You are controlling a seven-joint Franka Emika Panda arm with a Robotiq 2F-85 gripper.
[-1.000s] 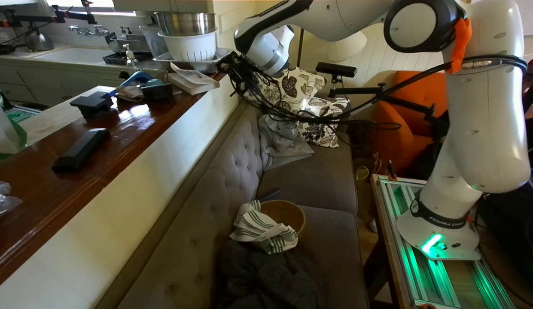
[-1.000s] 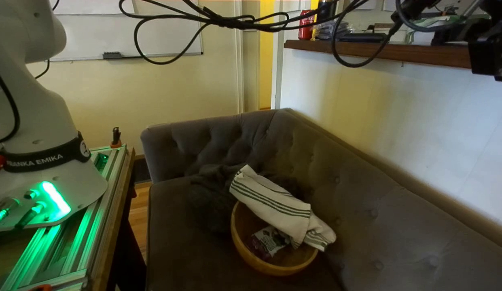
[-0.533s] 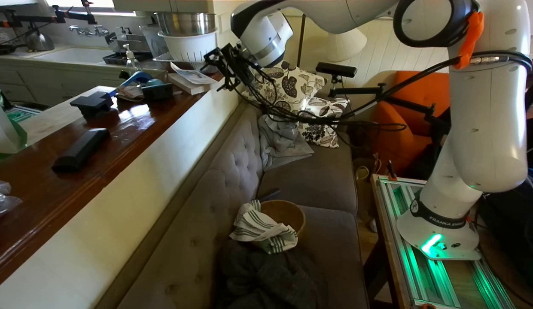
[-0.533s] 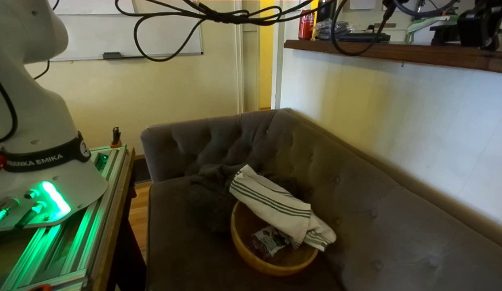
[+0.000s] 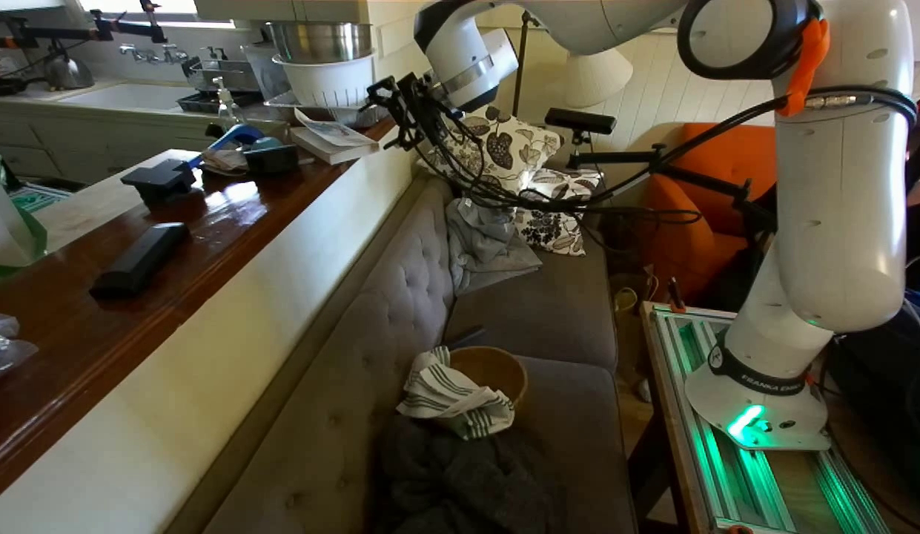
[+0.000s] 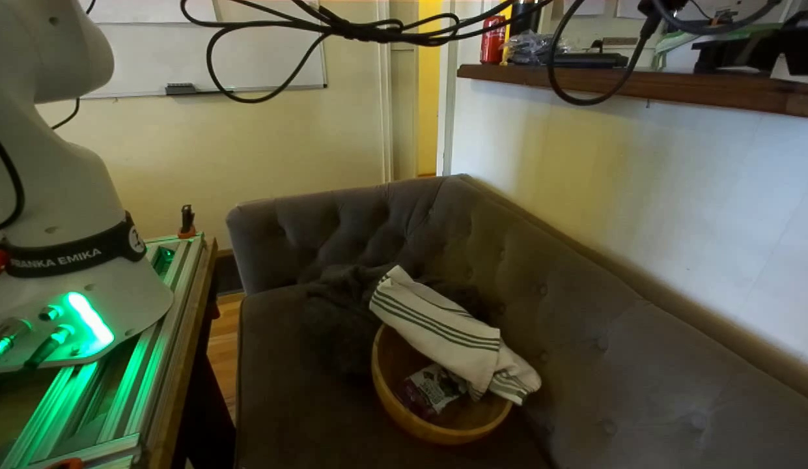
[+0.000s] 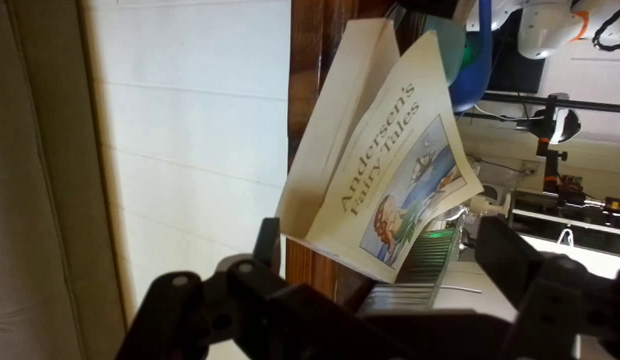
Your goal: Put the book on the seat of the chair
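Observation:
The book (image 7: 389, 145), "Andersen's Fairy Tales", lies on the brown wooden counter (image 5: 230, 259) with its cover lifted and curled. In an exterior view the book (image 5: 333, 142) sits at the counter's edge. My gripper (image 5: 385, 115) is beside its right end there. In the wrist view my gripper (image 7: 379, 230) is open and empty, its fingers spread wide in front of the book's near end. Two seats show: a grey tufted sofa (image 5: 541, 315) below the counter and an orange armchair (image 5: 715, 178) at the back. In the remaining exterior view the book cannot be made out clearly.
On the sofa are a wooden bowl (image 6: 436, 433) with a striped towel (image 6: 436, 326) and a packet (image 6: 433, 389), a dark blanket (image 6: 342, 326) and pillows (image 5: 504, 152). A white colander (image 5: 326, 80) and a black case (image 5: 141, 259) stand on the counter. Cables (image 5: 497, 194) hang from the arm.
My gripper first moved left and up toward the book's end, then shifted slightly right, away from it. The book stays on the counter.

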